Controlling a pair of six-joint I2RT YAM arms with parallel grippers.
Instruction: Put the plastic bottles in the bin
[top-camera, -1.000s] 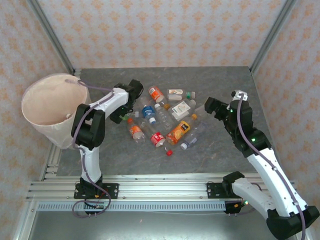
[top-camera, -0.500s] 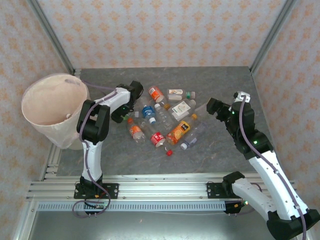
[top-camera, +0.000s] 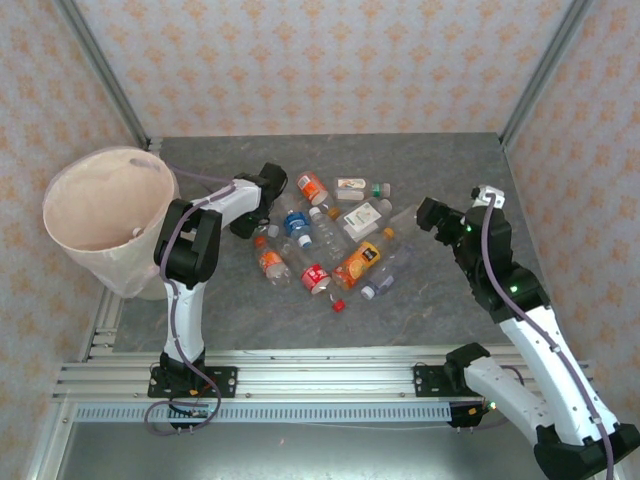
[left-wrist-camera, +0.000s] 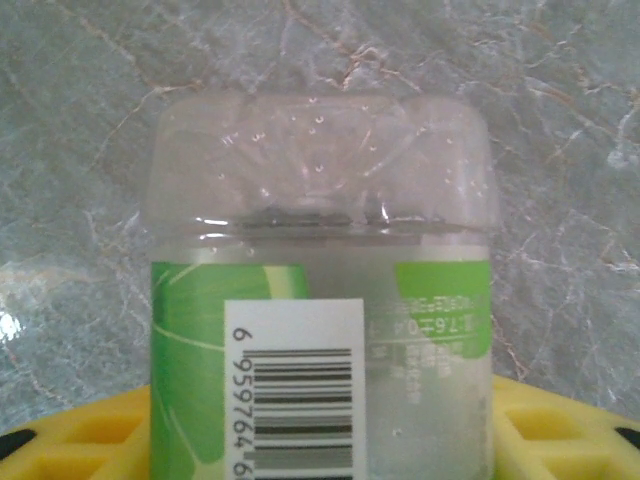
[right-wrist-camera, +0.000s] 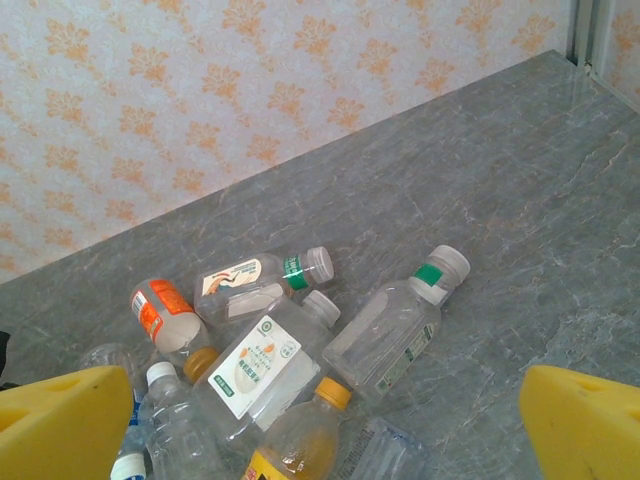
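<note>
bright, even light; soft shadows

Top external: high, behind the arm bases, looking down over the whole table (top-camera: 450, 170). Left wrist: very close on a green-label bottle (left-wrist-camera: 320, 330), table behind it. Right wrist: low and oblique, facing the back wall (right-wrist-camera: 250, 80) across the bottle pile (right-wrist-camera: 260, 365). Top external sees the same pile mid-table.

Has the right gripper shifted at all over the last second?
Yes, slightly. In the top view the right gripper has drifted to the right, away from the orange bottle, which lies unmoved in the pile.
</note>
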